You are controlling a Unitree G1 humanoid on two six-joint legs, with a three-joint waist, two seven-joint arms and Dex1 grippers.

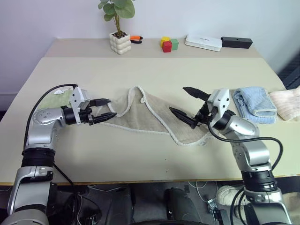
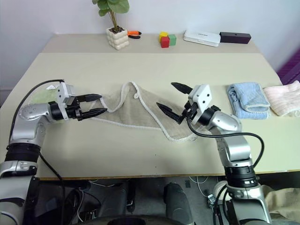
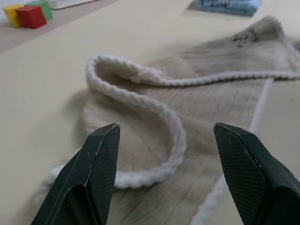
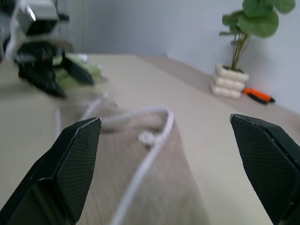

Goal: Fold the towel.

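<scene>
Left eye view: towel lengthwise left-to-right.

no legible text, small dark scribble on the towel corner, unreadable

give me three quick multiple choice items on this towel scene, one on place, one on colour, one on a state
1. Where does the light blue folded towel lie?
A. to the right of the beige towel
B. beside the plant pot
C. under the beige towel

2. What colour is the beige towel's corded edging?
A. black
B. white
C. red

3. How is the right gripper?
A. shut on the towel
B. shut, empty
C. open, empty

Answers: 1 A, it sits past the right gripper near the table's right side. 2 B, white cord runs along the hem. 3 C, its fingers stand spread with nothing between them.
</scene>
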